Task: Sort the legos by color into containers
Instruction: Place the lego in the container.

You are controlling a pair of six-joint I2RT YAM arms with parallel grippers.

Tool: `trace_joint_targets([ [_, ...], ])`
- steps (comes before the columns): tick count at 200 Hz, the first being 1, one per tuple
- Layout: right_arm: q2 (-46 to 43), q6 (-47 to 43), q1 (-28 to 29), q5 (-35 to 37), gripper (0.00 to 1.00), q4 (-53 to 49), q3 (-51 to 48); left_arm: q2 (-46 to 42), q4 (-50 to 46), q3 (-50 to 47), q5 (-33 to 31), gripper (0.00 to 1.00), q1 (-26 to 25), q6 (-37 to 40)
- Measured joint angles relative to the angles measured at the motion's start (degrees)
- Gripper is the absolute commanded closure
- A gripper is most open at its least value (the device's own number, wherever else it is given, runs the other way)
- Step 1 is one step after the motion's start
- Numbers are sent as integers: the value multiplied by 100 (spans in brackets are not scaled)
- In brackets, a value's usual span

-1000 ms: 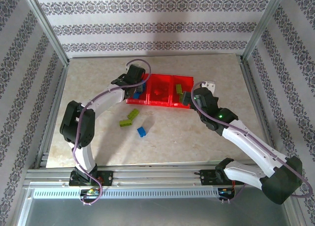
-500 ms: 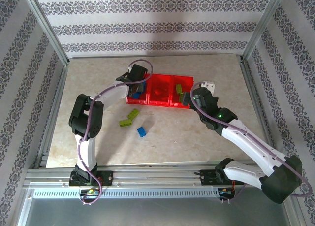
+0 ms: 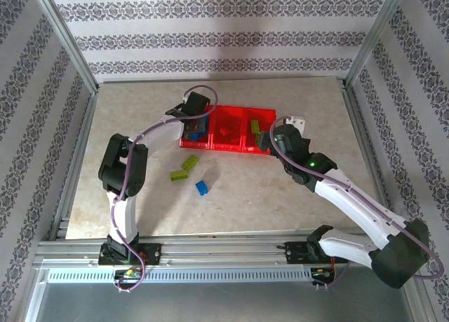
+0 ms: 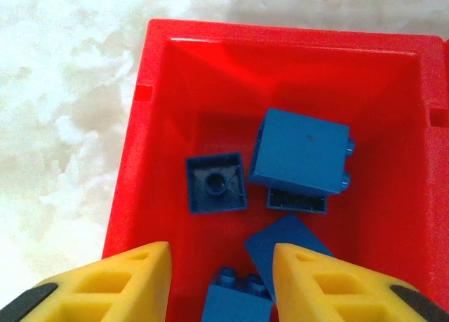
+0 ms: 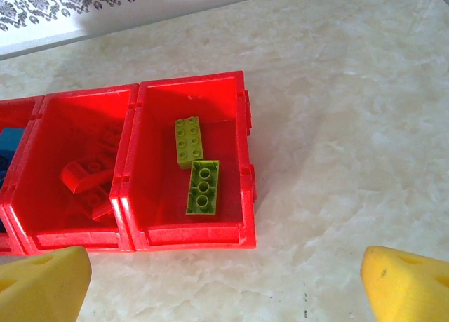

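Observation:
The red tray (image 3: 228, 129) has three compartments. My left gripper (image 4: 219, 257) hangs open over the left compartment (image 4: 393, 217), which holds several blue legos (image 4: 302, 150). One blue brick (image 4: 235, 301) lies between my yellow fingers (image 4: 133, 280), with a gap on its left side. My right gripper (image 5: 224, 269) stands wide open over bare table just in front of the right compartment (image 5: 231, 161), where two lime bricks (image 5: 203, 187) lie. Red bricks (image 5: 88, 178) fill the middle compartment. Two lime bricks (image 3: 184, 168) and one blue brick (image 3: 202, 187) lie on the table in front of the tray.
The marble tabletop (image 3: 140, 125) is bare just right of the tray. Metal frame posts (image 3: 66, 41) and patterned walls enclose the table on three sides.
My left arm has lowered its gripper over the left compartment, and its jaws have parted. The right arm has barely moved.

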Motion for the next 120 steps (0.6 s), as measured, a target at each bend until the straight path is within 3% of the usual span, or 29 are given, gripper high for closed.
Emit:
trace_joint_targets([
  [120,42,0,0,-2,2,2,0,-1943,297,-1633,564,32,-44,-356],
])
